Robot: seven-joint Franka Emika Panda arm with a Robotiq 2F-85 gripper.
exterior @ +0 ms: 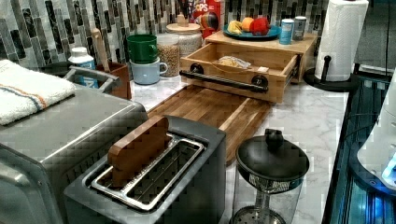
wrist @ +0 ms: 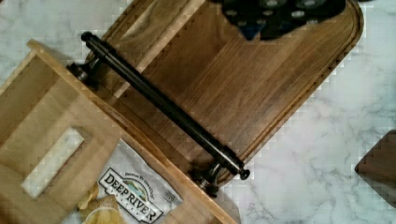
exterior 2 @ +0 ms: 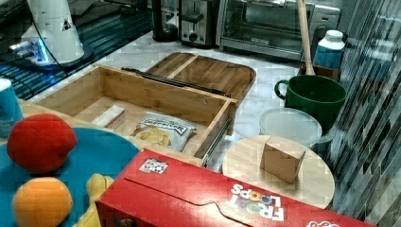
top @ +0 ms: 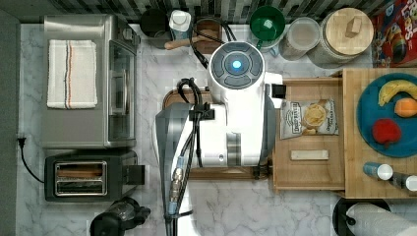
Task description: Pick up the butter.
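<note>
The butter (top: pixel 309 155) is a slim pale stick lying flat on the floor of the open wooden drawer (top: pixel 307 182), near the front corner on the top view's right. It also shows as the butter (exterior 2: pixel 109 117) in the right view and the butter (wrist: pixel 52 161) in the wrist view. A pale chip bag (top: pixel 309 118) lies beside it in the same drawer. My arm (top: pixel 231 123) hangs over the dark cutting board (wrist: pixel 243 84), just short of the drawer's black handle (wrist: pixel 163 107). A dark part of my gripper (wrist: pixel 280 14) shows above the board, apart from the butter.
A toaster oven (top: pixel 88 81) and a toaster (top: pixel 86 176) stand at the top view's left, with a glass press (exterior: pixel 271 172) in front. Mugs (top: pixel 267 24) and jars (top: pixel 346 34) line the back wall. A blue fruit plate (top: pixel 366 118) sits on the wooden shelf, a paper towel roll (exterior: pixel 343 37) beside it.
</note>
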